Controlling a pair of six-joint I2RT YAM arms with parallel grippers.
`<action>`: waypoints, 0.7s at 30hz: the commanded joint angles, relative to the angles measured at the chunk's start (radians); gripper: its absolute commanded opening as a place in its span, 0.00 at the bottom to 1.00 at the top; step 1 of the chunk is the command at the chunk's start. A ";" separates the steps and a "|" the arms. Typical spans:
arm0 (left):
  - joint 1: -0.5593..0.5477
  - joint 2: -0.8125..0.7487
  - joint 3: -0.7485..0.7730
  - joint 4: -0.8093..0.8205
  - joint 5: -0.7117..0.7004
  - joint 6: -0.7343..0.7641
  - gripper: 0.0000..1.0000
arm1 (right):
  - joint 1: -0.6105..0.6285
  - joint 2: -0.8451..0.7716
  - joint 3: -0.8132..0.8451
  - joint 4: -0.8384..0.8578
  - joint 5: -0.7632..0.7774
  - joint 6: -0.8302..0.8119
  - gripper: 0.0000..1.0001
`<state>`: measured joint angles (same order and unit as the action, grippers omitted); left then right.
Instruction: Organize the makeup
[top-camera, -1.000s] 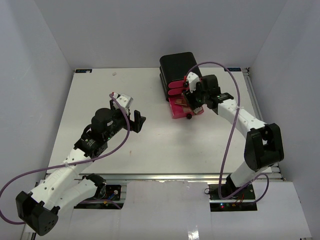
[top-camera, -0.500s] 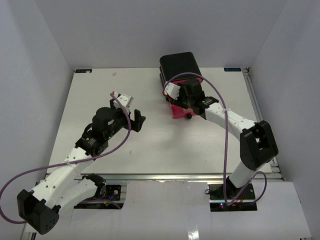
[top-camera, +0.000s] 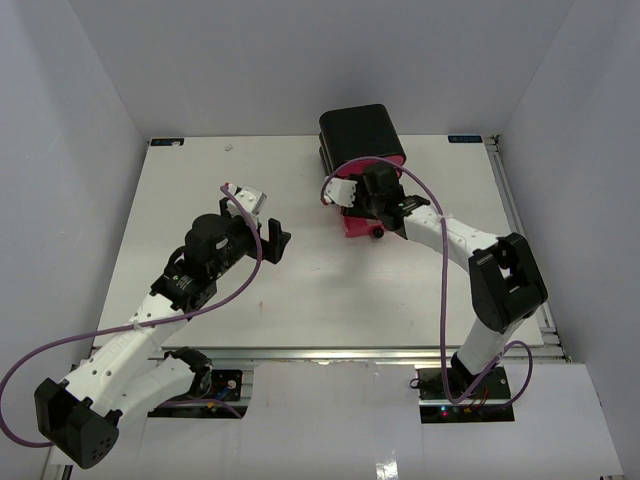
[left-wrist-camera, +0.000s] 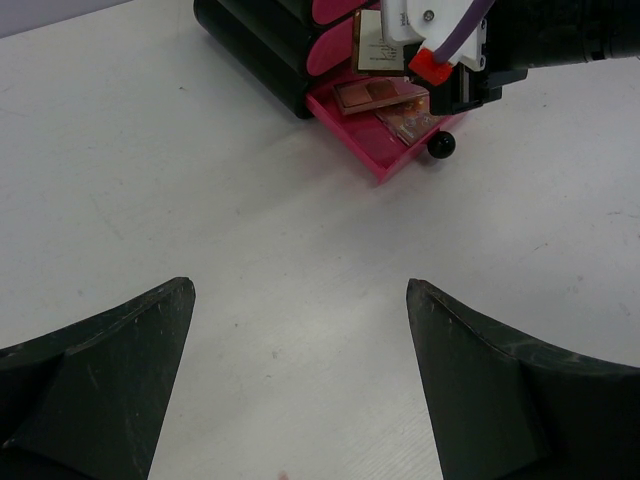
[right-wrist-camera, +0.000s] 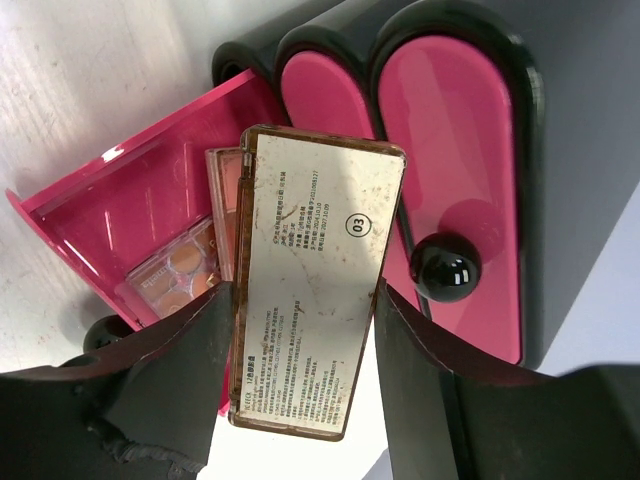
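My right gripper (right-wrist-camera: 303, 292) is shut on a flat brown-edged makeup palette (right-wrist-camera: 320, 220), its white label side facing the camera. The palette hangs over the open bottom pink drawer (right-wrist-camera: 130, 215) of the black drawer box (top-camera: 358, 130). Inside that drawer lie a clear compact with tan pans (right-wrist-camera: 175, 270) and a brown-edged palette (right-wrist-camera: 224, 185). From above, the right gripper (top-camera: 352, 192) is at the box's front. My left gripper (left-wrist-camera: 300, 290) stands open over bare table, well short of the drawer (left-wrist-camera: 372, 155), with nothing between its fingers (top-camera: 275, 235).
The box's two upper pink drawers (right-wrist-camera: 450, 170) are closed, one with a black knob (right-wrist-camera: 446, 267). The open drawer's knob (top-camera: 378, 233) sticks out toward the table's middle. The white table (top-camera: 300, 290) has walls on three sides.
The right arm has swung left and in toward the box front, carrying the palette over the open drawer. The left arm has not moved.
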<state>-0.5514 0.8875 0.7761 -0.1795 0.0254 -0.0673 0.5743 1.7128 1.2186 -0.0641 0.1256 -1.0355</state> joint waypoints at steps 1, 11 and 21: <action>0.007 -0.013 -0.006 0.012 -0.002 0.005 0.98 | -0.005 0.034 -0.014 0.052 0.014 -0.041 0.25; 0.007 -0.015 -0.006 0.014 -0.002 0.006 0.98 | -0.025 0.099 0.027 0.052 0.027 -0.046 0.27; 0.007 -0.018 -0.006 0.014 -0.002 0.006 0.98 | -0.036 0.139 0.050 0.052 0.052 -0.058 0.52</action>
<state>-0.5514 0.8875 0.7761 -0.1795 0.0254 -0.0673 0.5423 1.8419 1.2156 -0.0505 0.1546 -1.0786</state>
